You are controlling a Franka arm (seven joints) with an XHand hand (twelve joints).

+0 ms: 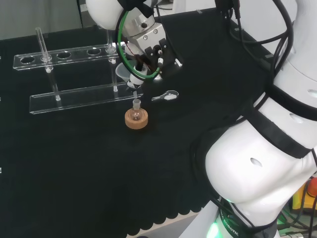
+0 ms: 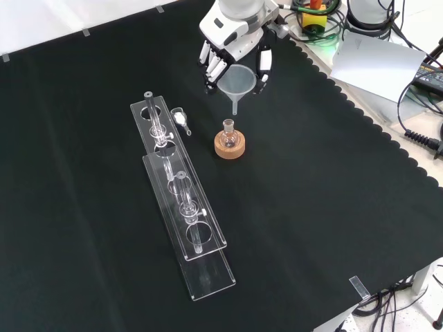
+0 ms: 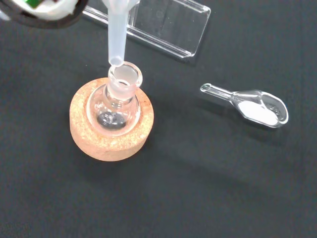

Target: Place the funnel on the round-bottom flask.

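Worktop [image 2: 311, 207] cloth carries a clear tube rack [image 2: 181, 207], and beside it the round-bottom flask [image 2: 228, 135] stands upright in its cork ring [image 2: 229, 146]. Above it the hand [image 2: 235, 52] has its fingers curled round the funnel [image 2: 237, 81], stem pointing down. In the wrist view the stem tip [image 3: 116, 60] hangs just over the flask neck's rim [image 3: 125, 77], slightly off-centre, so the descent likely needs a small sideways correction first.

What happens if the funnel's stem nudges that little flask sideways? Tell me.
The round-bottom flask would probably rock rather than roll away, since its bulb sits in the cork ring. It looks small and likely light, so flask and ring may slide together on the cloth. Being clear glass, its neck could chip under the funnel.
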